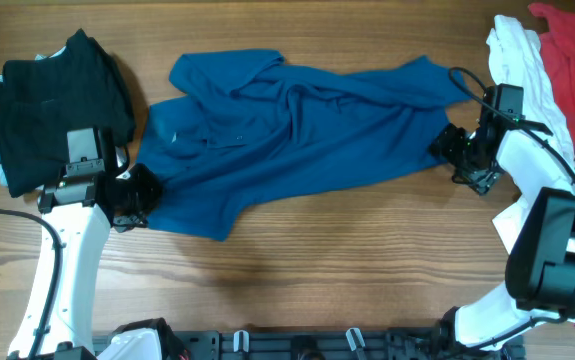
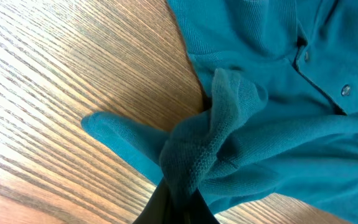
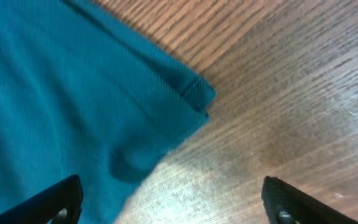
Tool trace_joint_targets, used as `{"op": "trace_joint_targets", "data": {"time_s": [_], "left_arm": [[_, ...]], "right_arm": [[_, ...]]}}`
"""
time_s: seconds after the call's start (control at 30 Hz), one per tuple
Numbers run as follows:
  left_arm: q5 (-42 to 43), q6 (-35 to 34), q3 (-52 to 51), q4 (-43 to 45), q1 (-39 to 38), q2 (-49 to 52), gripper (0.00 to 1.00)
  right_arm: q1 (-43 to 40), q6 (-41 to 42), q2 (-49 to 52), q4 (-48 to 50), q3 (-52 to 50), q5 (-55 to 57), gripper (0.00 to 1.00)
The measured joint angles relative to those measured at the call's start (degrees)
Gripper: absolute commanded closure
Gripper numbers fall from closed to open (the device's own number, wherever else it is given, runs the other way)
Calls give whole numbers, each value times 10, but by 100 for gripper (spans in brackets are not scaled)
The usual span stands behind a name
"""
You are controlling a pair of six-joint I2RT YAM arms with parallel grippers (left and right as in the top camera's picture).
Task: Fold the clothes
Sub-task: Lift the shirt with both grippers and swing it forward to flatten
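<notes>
Here the blue shirt (image 1: 297,130) lies crumpled across the middle of the table (image 1: 347,270). Its long axis runs left to right, tilted, with the left end nearer the robot and the right end farther away. The left wrist view shows two buttons (image 2: 345,90) on that end of the shirt.

There are four garments in view: the one blue shirt, one black garment (image 1: 57,95) at the far left, one white garment (image 1: 522,70) at the far right, and one red garment (image 1: 572,60) beside the white one, at the picture's edge. There are two arms, one at each end of the shirt.

The left gripper (image 1: 135,195) is closed on the shirt's near-left edge, and the wrist view shows the cloth bunched into a thick fold between its fingers. The right gripper (image 1: 459,150) sits at the shirt's right end with its fingertips (image 3: 60,202) wide apart, gripping nothing. A hemmed corner (image 3: 194,93) of the shirt lies flat on the wood ahead of it, and cloth reaches under one fingertip.

The shirt's left edge is near the black garment but apart from it. Its right tip comes close to the white garment. A broad strip of bare wood runs along the near side of the shirt, between the two arms. A narrower strip shows along the far side.
</notes>
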Motion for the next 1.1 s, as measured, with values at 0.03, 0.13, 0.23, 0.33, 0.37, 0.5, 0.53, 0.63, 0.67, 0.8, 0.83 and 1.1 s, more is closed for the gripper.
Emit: {"op": "trace_joint_targets", "data": {"time_s": [0.03, 0.13, 0.23, 0.33, 0.37, 0.5, 0.53, 0.63, 0.67, 0.8, 0.83, 1.1], "left_arm": [[0, 0, 0, 0, 0, 0, 96], [0, 0, 0, 0, 0, 0, 96], [0, 0, 0, -2, 0, 0, 96], [0, 0, 0, -4, 0, 0, 96], [0, 0, 0, -4, 0, 0, 96], [0, 0, 0, -4, 0, 0, 96], [0, 0, 0, -4, 0, 0, 96], [0, 0, 0, -9, 0, 0, 96], [0, 0, 0, -9, 0, 0, 96], [0, 0, 0, -11, 0, 0, 96], [0, 0, 0, -11, 0, 0, 96], [0, 0, 0, -11, 0, 0, 96]], "right_arm": [[0, 3, 3, 4, 0, 0, 16], [0, 26, 14, 17, 0, 0, 18], [0, 44, 19, 23, 0, 5, 23], [0, 53, 21, 35, 0, 11, 31], [0, 57, 23, 40, 0, 13, 36], [0, 73, 27, 52, 0, 20, 52], [0, 77, 28, 54, 0, 22, 58], [0, 85, 33, 57, 2, 26, 72], [0, 85, 35, 57, 3, 27, 78], [0, 92, 42, 66, 7, 28, 95], [-1, 93, 43, 69, 7, 28, 96], [-1, 88, 45, 53, 15, 26, 96]]}}
